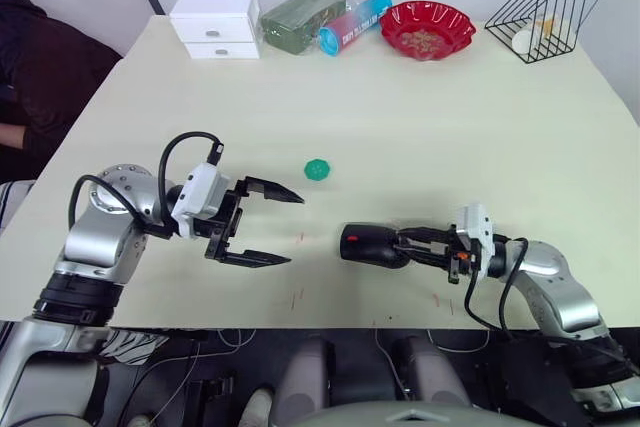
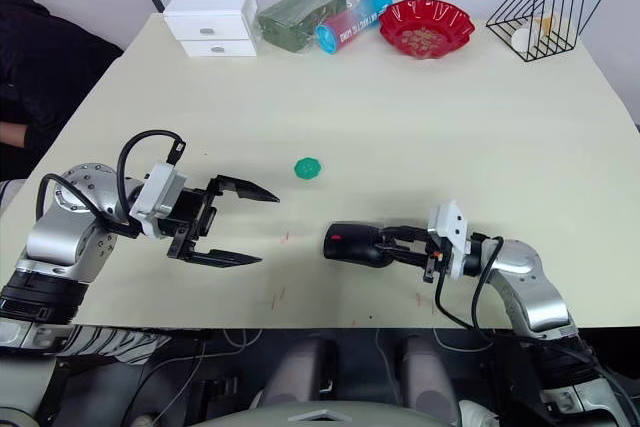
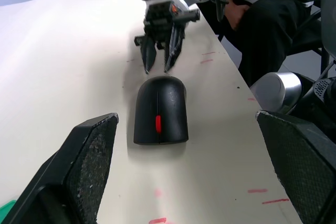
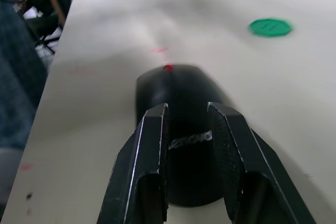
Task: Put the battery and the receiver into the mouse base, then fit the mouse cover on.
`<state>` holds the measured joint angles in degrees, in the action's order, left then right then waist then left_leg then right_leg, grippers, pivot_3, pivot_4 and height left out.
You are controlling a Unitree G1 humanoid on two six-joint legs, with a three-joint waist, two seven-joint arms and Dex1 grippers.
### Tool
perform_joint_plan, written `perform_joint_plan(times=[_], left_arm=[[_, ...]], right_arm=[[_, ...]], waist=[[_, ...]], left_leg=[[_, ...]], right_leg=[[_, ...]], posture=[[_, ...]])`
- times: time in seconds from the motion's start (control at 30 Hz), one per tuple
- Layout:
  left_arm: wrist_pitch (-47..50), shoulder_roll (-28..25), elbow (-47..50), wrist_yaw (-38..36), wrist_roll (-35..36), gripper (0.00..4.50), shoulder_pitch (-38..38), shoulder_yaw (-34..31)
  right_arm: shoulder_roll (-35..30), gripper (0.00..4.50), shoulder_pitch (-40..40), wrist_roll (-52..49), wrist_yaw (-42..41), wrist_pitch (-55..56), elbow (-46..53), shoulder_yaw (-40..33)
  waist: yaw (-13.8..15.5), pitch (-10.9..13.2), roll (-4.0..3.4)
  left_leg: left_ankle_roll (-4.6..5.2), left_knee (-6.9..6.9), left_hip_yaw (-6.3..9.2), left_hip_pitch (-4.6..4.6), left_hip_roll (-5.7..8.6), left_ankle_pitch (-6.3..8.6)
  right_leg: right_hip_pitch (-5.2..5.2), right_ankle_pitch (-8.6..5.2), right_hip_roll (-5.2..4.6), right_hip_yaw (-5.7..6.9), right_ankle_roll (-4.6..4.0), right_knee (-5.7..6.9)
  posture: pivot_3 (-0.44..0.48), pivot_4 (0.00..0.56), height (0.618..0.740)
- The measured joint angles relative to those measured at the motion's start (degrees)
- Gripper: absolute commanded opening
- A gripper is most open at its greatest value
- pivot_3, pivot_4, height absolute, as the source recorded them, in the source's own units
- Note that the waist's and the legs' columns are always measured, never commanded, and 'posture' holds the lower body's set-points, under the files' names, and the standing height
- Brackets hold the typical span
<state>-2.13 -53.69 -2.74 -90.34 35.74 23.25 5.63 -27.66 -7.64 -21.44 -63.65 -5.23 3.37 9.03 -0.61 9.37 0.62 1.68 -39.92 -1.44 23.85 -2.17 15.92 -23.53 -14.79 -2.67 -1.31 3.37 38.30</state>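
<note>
The mouse base [image 1: 370,245], black with a red spot, lies near the table's front edge. A smooth black shell, the mouse cover [image 3: 160,98], appears to sit on top of it. My right gripper [image 1: 405,245] reaches in from the right. Its fingers [image 4: 152,145] stand narrowly open over the mouse's rear end and hold nothing. My left gripper [image 1: 297,229] hovers wide open a short way to the left of the mouse, empty and facing it. The battery and the receiver are hidden.
A green toothed disc [image 1: 317,168] lies beyond the left gripper. Along the far edge stand a white drawer box [image 1: 215,22], a green pack [image 1: 300,17], a blue-pink can [image 1: 355,22], a red bowl [image 1: 427,27] and a wire rack [image 1: 540,12]. A person [image 1: 30,67] sits at the left.
</note>
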Motion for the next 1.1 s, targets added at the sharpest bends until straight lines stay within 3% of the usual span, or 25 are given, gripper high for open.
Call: perform_joint_plan(times=[0.6, 0.8, 0.97, 1.1], left_arm=[[-0.64, 0.08, -0.26, 0.00, -0.14, 4.50, -1.05, -0.18], [2.00, 1.30, -0.83, 1.85, -0.74, 4.50, -4.45, -3.69], [5.89, 3.90, -0.60, 11.22, -1.91, 4.50, -7.98, -8.26], [9.09, 4.90, -0.23, 19.00, -4.09, 4.50, -11.41, -11.27]], right_arm=[[-2.15, 1.25, -1.21, 3.55, 0.86, 0.71, -0.53, 1.10], [-3.11, 1.25, 3.91, -1.01, 3.39, 0.60, 3.97, -6.44], [-5.26, 1.25, 8.74, -4.05, 6.02, 0.70, 6.23, -15.19], [-6.31, 2.96, 12.68, -5.42, 6.92, 1.03, 5.69, -21.13]], waist=[[-0.55, -0.15, 0.19], [-0.03, -0.06, 0.11], [0.34, -0.06, 0.11], [0.14, -0.06, 0.11]], left_leg=[[0.00, 0.00, -0.09, -0.27, -0.13, 0.00], [0.00, 0.00, -0.15, -0.12, -0.12, 0.00], [0.00, 0.00, -0.12, -0.10, -0.10, 0.00], [0.00, 0.00, -0.13, -0.12, -0.10, 0.00]], right_leg=[[0.07, 0.00, 0.16, -0.16, -0.09, 0.19], [-0.04, 0.01, 0.12, -0.18, -0.07, 0.15], [-0.02, 0.01, 0.07, -0.14, -0.07, 0.12], [-0.02, 0.01, 0.07, -0.15, -0.07, 0.14]], posture=[[0.000, 0.150, 0.740], [0.000, 0.150, 0.740], [0.000, 0.150, 0.740], [0.000, 0.150, 0.740]])
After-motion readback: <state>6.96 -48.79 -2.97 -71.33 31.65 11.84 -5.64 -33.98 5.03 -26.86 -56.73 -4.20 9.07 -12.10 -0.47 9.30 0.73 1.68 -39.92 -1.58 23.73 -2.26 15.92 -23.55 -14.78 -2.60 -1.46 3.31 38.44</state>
